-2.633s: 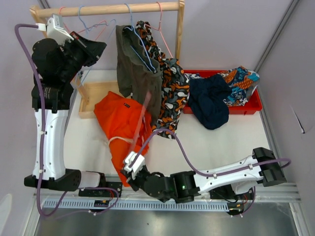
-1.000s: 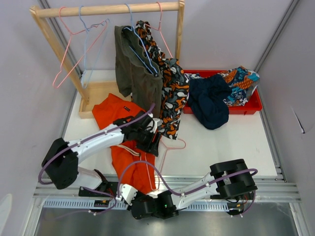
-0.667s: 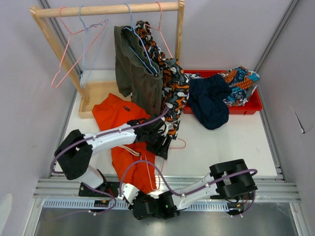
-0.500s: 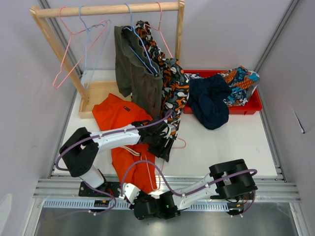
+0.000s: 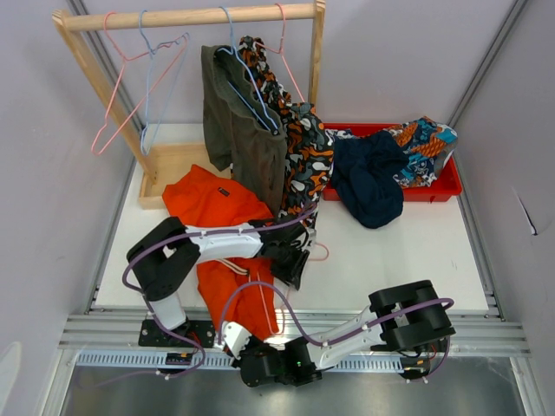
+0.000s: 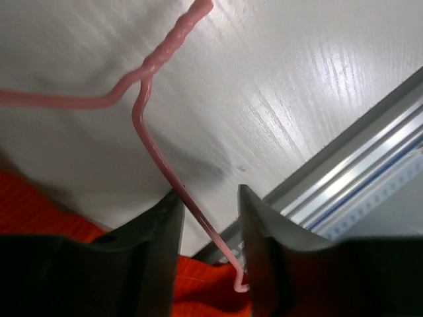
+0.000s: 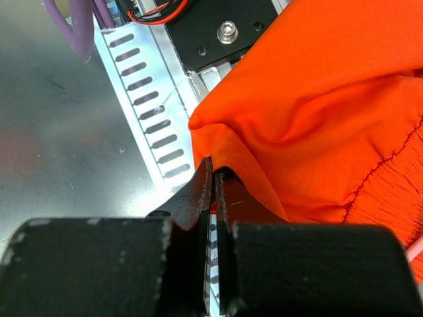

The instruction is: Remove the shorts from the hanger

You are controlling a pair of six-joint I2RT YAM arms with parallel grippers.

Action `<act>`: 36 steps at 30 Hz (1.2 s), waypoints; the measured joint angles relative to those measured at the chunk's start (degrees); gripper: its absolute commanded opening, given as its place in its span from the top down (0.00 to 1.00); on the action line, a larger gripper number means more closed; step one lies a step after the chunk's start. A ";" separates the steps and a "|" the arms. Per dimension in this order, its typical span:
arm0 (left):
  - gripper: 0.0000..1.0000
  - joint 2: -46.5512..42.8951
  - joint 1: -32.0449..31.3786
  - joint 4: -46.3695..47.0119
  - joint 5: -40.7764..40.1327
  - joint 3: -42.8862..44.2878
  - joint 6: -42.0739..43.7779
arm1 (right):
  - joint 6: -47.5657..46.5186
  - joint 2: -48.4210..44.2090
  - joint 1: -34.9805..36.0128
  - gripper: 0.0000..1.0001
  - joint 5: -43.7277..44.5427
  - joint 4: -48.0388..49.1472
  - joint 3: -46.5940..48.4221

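The orange shorts point(image 5: 208, 204) are lying lengthwise toward the arm bases, with the right gripper point(image 7: 215, 175) pinching their near hem. The left gripper point(image 6: 207, 195) is straddling the pink hanger point(image 6: 146, 140), jaws parted, contact unclear.

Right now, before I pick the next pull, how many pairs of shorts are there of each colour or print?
olive green shorts: 1
orange-black-white blotch print shorts: 1
bright orange shorts: 1
navy shorts: 1
teal-blue print shorts: 1
Total: 5
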 measured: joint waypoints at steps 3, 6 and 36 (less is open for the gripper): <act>0.96 1.22 -0.37 1.18 -0.24 0.11 -0.74 | 0.00 -0.02 0.00 1.00 0.02 0.28 0.00; 1.00 1.51 -0.55 0.96 -0.24 0.37 -1.99 | 0.02 -0.02 0.00 1.00 0.13 0.44 0.00; 1.00 -43.17 -1.51 -31.10 -6.08 35.26 -10.84 | 4.42 -23.91 12.11 1.00 25.00 -20.06 -1.51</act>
